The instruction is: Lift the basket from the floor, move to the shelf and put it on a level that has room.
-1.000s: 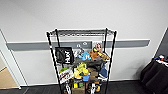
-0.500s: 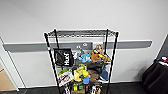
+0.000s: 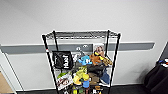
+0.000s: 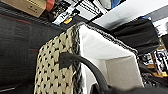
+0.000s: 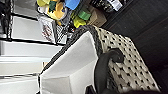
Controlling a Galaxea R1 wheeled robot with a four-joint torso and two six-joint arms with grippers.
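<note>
The basket shows close in both wrist views: a checkered cream-and-dark weave outside, a white fabric lining inside, and a dark braided rim along the top edge. A dark loop handle arches out from one short side in the left wrist view, and a matching handle curves over the opposite side in the right wrist view. Whether either gripper's fingers are closed on these handles cannot be told, as the fingers themselves cannot be made out. Beneath and beside the basket lies the dark carpet floor, with a cardboard box at its far edge.

In the head view the shelf stands straight ahead against a pale wall that carries a grey horizontal band. Its top level is a flat black wire grid between four posts. The tiers below are crowded: a black bag hangs at the left edge, soft toys sit toward the right edge, and yellow and green items and a printed booklet lie lower down. A dark fabric-covered object stands at the right of the rack, apart from it, with open wall between. A strip of tan flooring shows at the far left.
</note>
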